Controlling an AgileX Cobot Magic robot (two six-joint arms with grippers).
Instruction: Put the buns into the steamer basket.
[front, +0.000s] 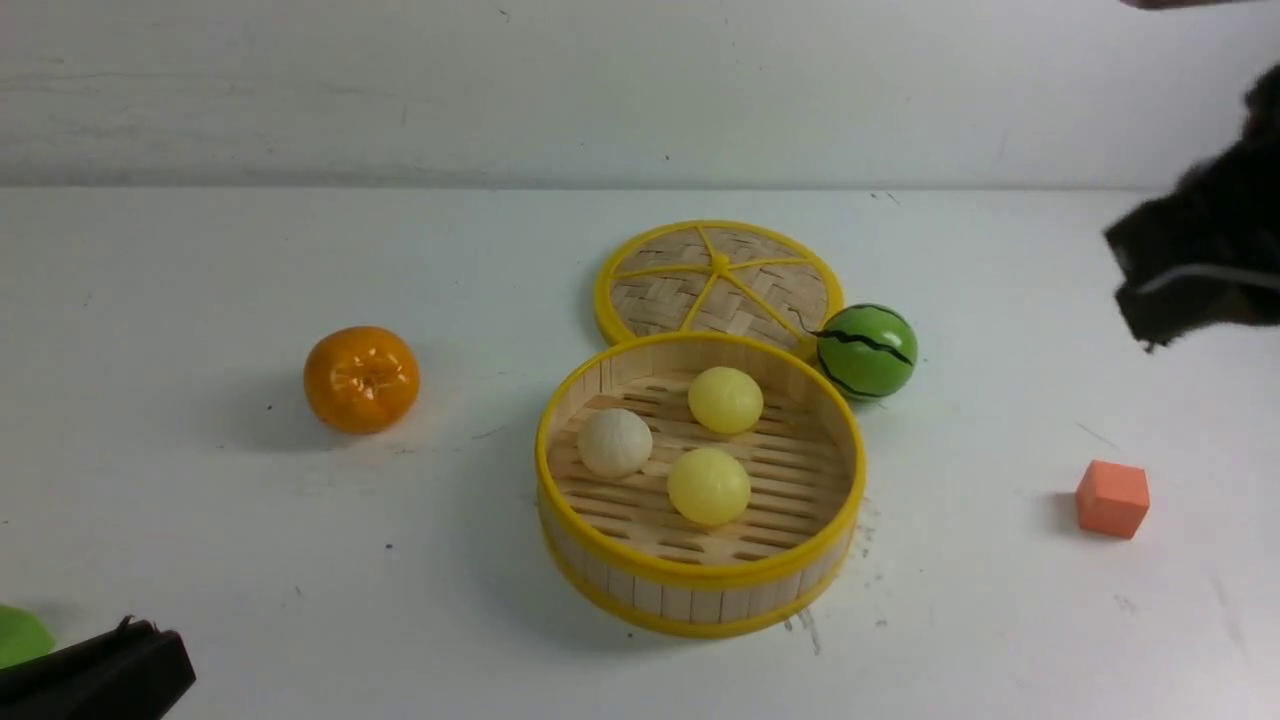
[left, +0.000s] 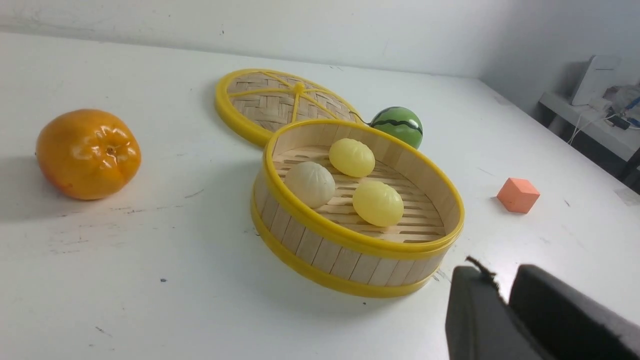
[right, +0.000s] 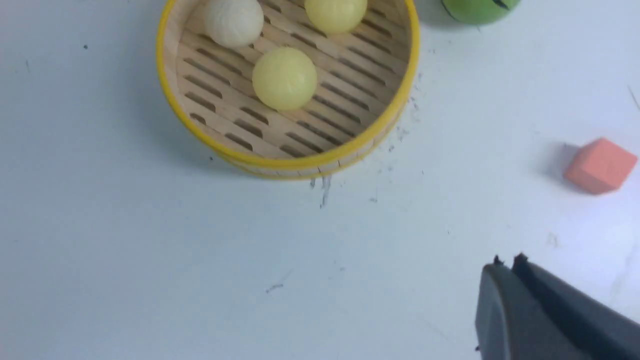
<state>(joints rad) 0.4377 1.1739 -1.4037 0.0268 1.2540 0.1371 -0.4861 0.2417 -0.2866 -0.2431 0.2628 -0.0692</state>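
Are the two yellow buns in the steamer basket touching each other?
Apart. The right wrist view shows bare slats between the far yellow bun and the near yellow bun.

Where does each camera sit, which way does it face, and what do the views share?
Front view: between the arms, facing forward at the steamer basket; left gripper at lower left, right arm blurred at upper right.
Left wrist view: low, looking across the basket; its gripper shows, part open.
Right wrist view: high, looking down on the basket; right gripper shows, shut.
Shared: all three show the buns in the basket.
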